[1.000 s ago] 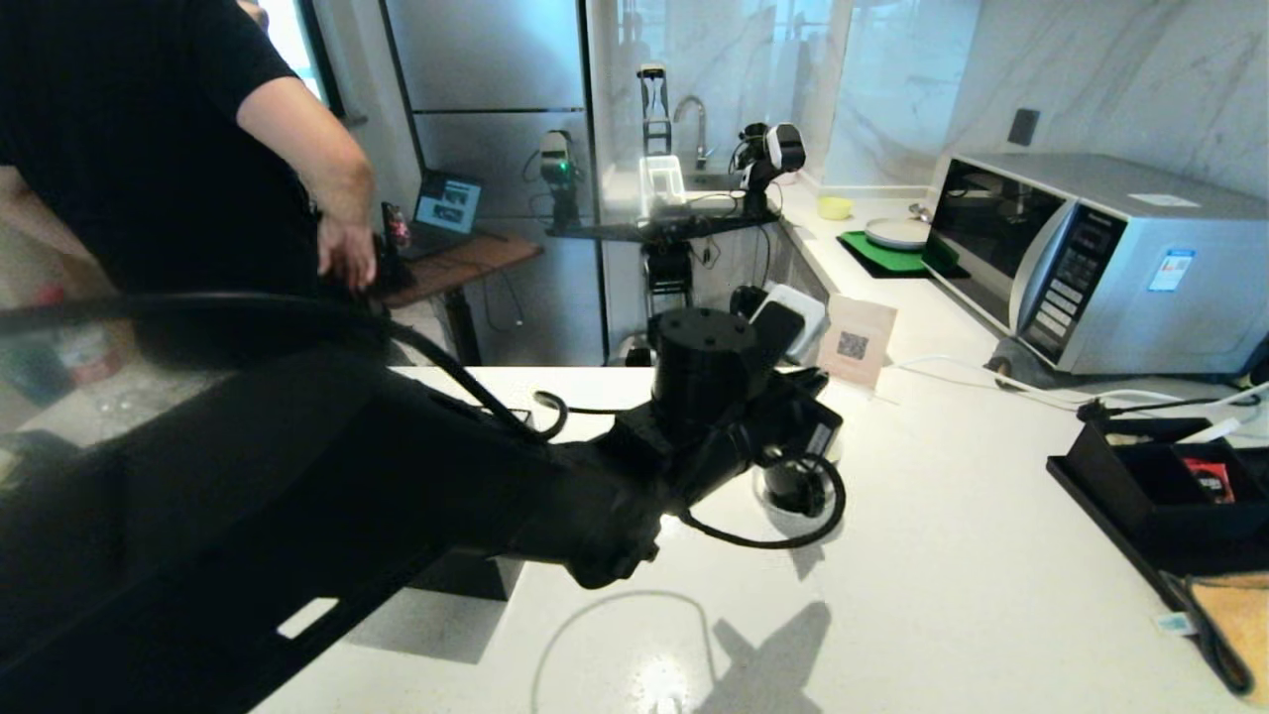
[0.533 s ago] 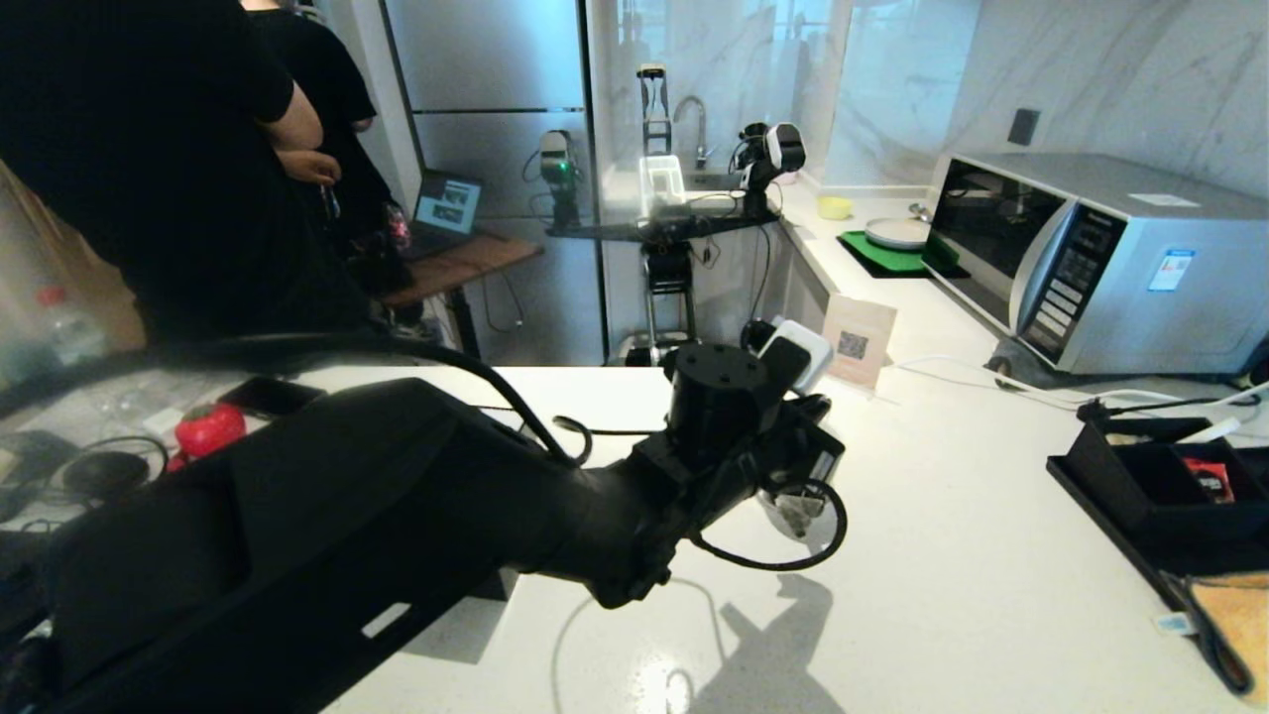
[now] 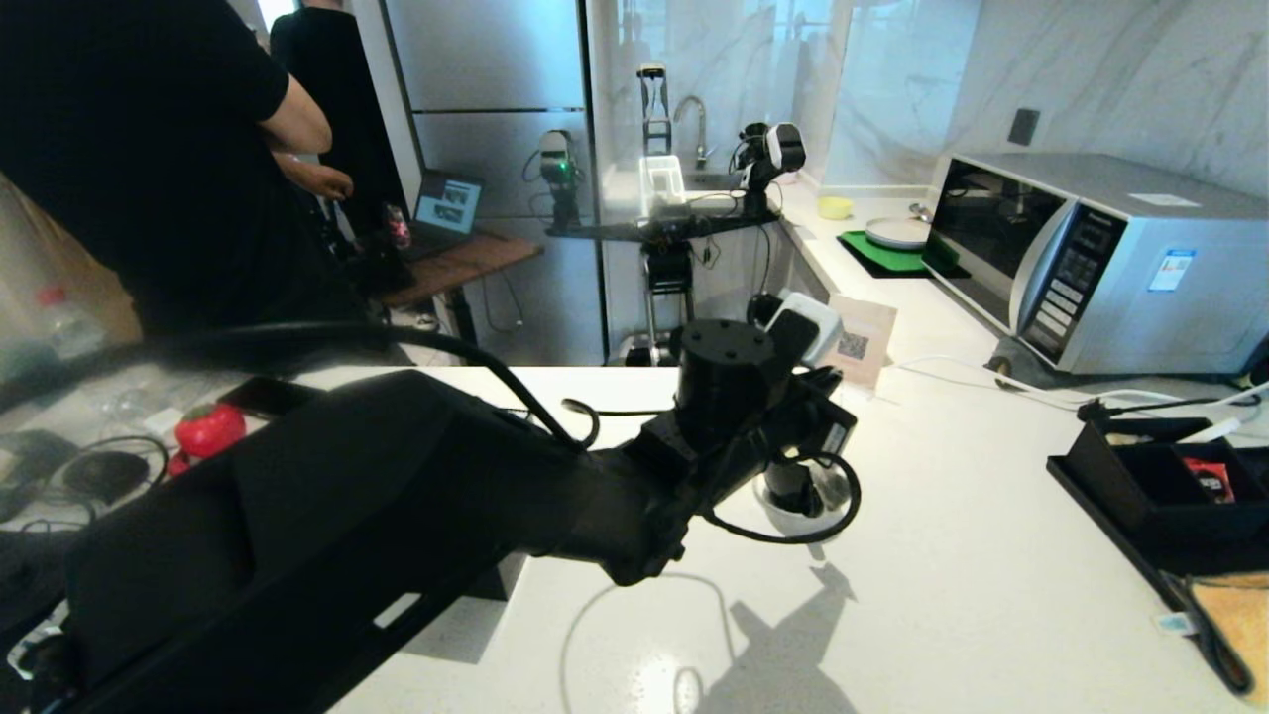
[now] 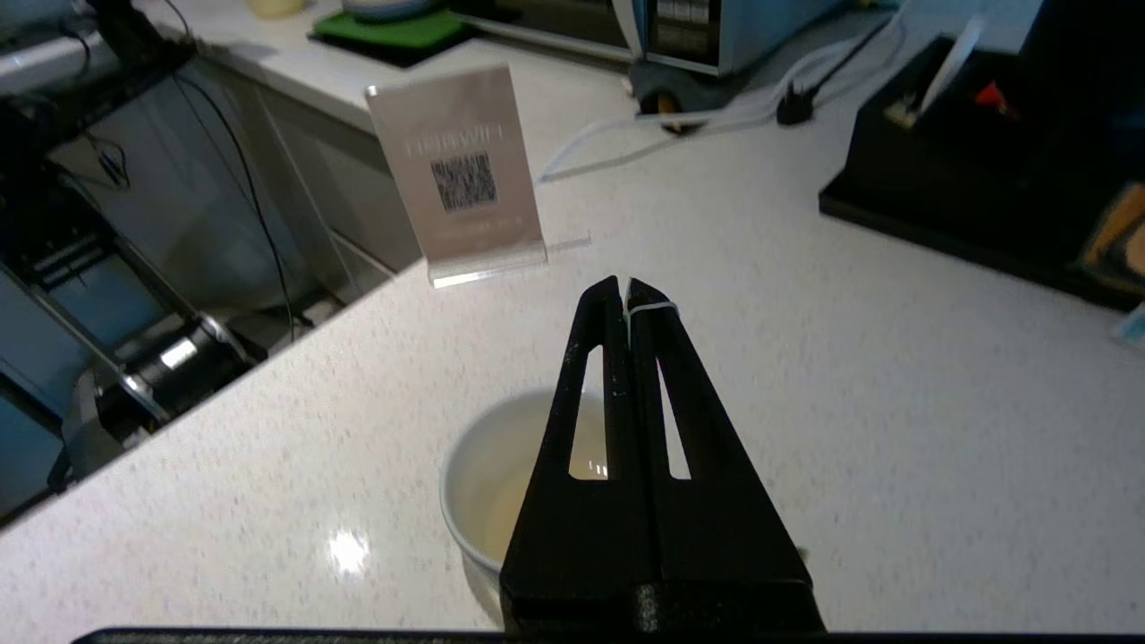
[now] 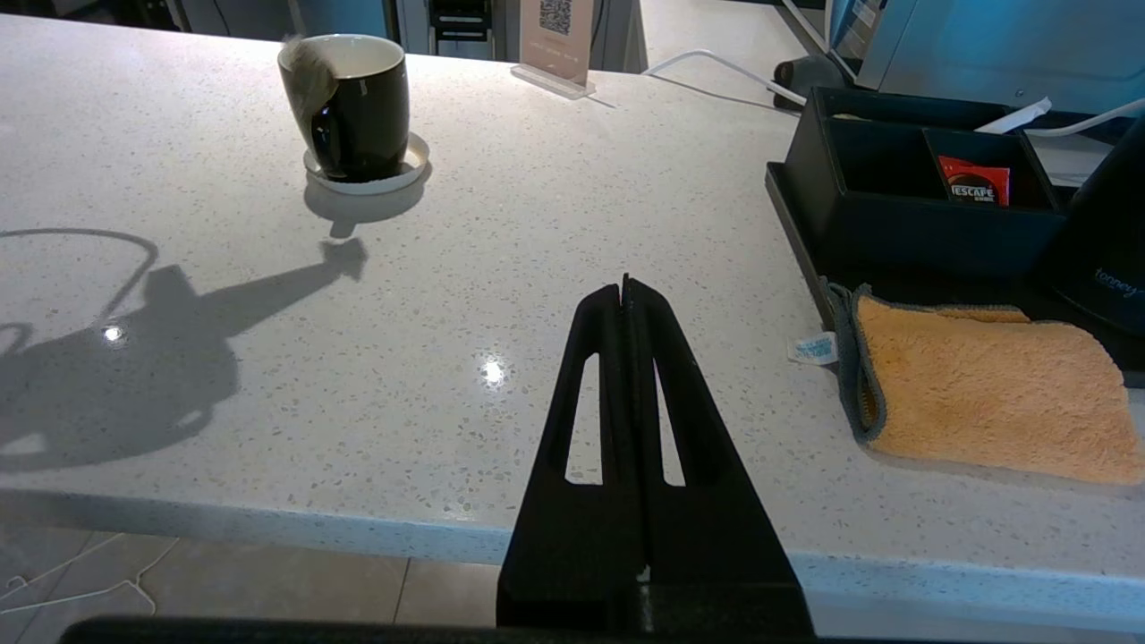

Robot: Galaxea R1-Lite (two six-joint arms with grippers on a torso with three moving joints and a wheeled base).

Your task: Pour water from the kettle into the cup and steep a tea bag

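Note:
The black cup point(image 5: 353, 103) stands on its white saucer point(image 5: 398, 174) mid-counter. Straight above it, my left gripper point(image 4: 626, 295) is shut on the tea bag's white string point(image 4: 655, 309), pinched at the tips. The grey-brown tea bag point(image 5: 300, 63) hangs at the cup's rim, partly in front of its outer wall. From above, the white inside of the cup point(image 4: 487, 483) holds pale water point(image 4: 510, 510). In the head view my left arm point(image 3: 734, 397) hides most of the cup point(image 3: 793, 486). The black kettle point(image 5: 1109, 241) stands at the far right. My right gripper point(image 5: 624, 286) is shut and empty near the counter's front edge.
A QR card stand point(image 3: 858, 342) stands behind the cup and a microwave point(image 3: 1081, 258) at the back right. A black organiser tray point(image 5: 894, 206) with a red sachet point(image 5: 973, 182) and an orange cloth point(image 5: 984, 402) lie right. A person point(image 3: 149, 149) stands at the left.
My left arm has shifted slightly right and further over the cup, its gripper still shut on the string. The person at the left has drawn the arm back.

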